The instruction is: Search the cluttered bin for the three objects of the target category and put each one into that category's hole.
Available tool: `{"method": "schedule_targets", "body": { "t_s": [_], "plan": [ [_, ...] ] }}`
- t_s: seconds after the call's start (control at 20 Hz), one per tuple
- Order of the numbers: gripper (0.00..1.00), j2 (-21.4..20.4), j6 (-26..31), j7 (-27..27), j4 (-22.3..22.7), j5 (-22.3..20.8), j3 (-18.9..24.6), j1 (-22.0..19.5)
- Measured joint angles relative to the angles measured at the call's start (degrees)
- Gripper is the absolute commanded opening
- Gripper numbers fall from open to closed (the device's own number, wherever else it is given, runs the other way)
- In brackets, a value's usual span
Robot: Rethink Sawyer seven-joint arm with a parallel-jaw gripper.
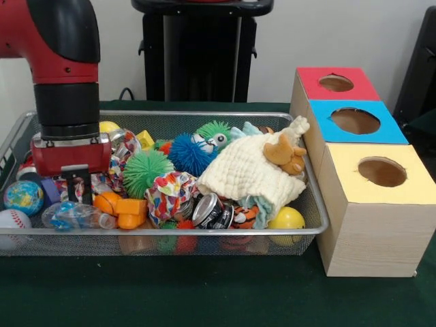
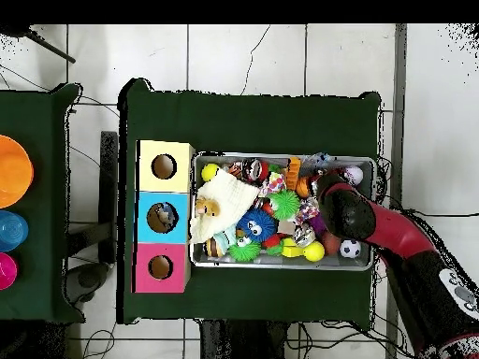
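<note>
The wire mesh bin (image 1: pixel 170 231) lies across the table and is full of toys; it also shows in the overhead view (image 2: pixel 281 156). One clear crinkly plastic bottle (image 1: pixel 73 215) lies on its side at the bin's front left corner. My gripper (image 1: pixel 77 185) hangs down into the bin just above and behind that bottle, close to it. Whether it touches the bottle is unclear. In the overhead view the bottle shows beside my arm (image 2: pixel 344 211). I cannot make out other clear bottles. The blue-topped hole (image 1: pixel 355 121) is the middle one on the wooden box, right of the bin.
The red-topped hole (image 1: pixel 336 83) and the yellow-topped hole (image 1: pixel 381 172) flank the blue one. In the bin lie a cream cloth (image 1: pixel 245 174) with a plush toy (image 1: pixel 286 153), blue (image 1: pixel 187 153) and green (image 1: pixel 144 170) spiky balls, a silver can (image 1: pixel 208 210), orange blocks (image 1: pixel 124 208) and a globe ball (image 1: pixel 22 196).
</note>
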Motion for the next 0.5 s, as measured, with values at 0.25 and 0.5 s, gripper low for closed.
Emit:
{"method": "schedule_targets", "body": {
  "t_s": [0.25, 0.5],
  "plan": [
    [0.00, -1.4, 2.8, 0.1, 0.2, 5.8, -2.2, 1.6],
    [0.00, -2.1, 3.7, 0.4, 0.3, 10.1, -4.4, 2.9]
  ]
}}
